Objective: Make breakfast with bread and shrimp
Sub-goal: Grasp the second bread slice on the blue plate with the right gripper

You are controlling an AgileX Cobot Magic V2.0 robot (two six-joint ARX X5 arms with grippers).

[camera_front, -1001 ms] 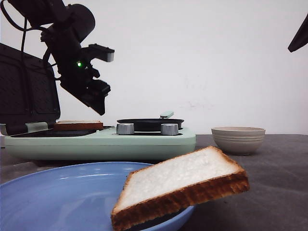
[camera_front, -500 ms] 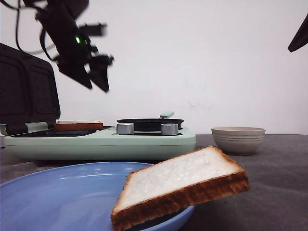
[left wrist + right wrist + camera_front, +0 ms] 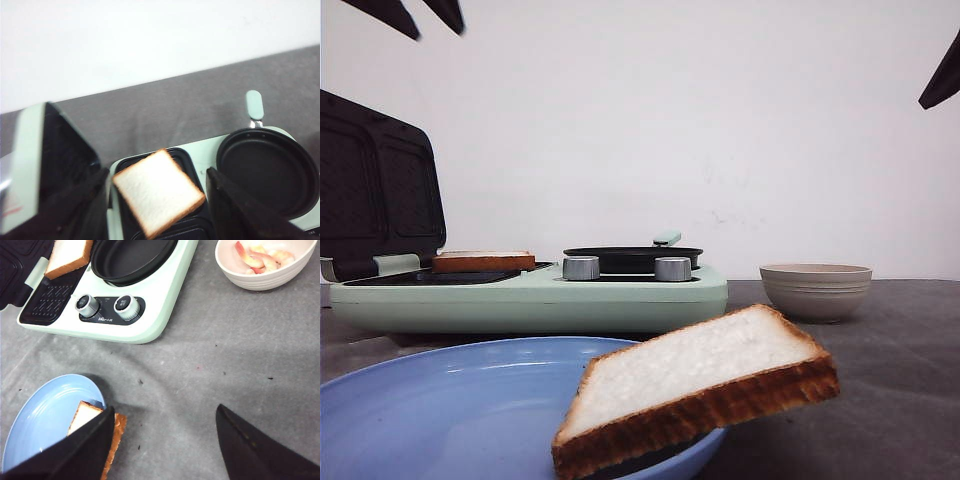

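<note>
One bread slice (image 3: 157, 192) lies tilted across the black grill plate of the mint sandwich maker (image 3: 530, 295); in the front view this slice (image 3: 483, 261) shows edge-on. My left gripper (image 3: 157, 175) hangs open high above it, holding nothing, and only its fingertips (image 3: 405, 22) show in the front view's top corner. The other bread slice (image 3: 700, 385) leans over the rim of the blue plate (image 3: 440, 400). The shrimp (image 3: 260, 257) lie in the beige bowl (image 3: 260, 282). My right gripper (image 3: 165, 410) is open and empty, high above the table beside the plate's slice (image 3: 82, 416).
The sandwich maker's dark lid (image 3: 375, 190) stands raised at the left. A black round pan (image 3: 632, 258) with a mint handle sits on the right half of the appliance, behind two silver knobs (image 3: 106, 305). Grey table (image 3: 225, 365) lies between plate, appliance and bowl.
My left arm has risen from just above the sandwich maker to the top of the front view, so only its fingertips remain in sight. Bread, plate and bowl have not moved.
</note>
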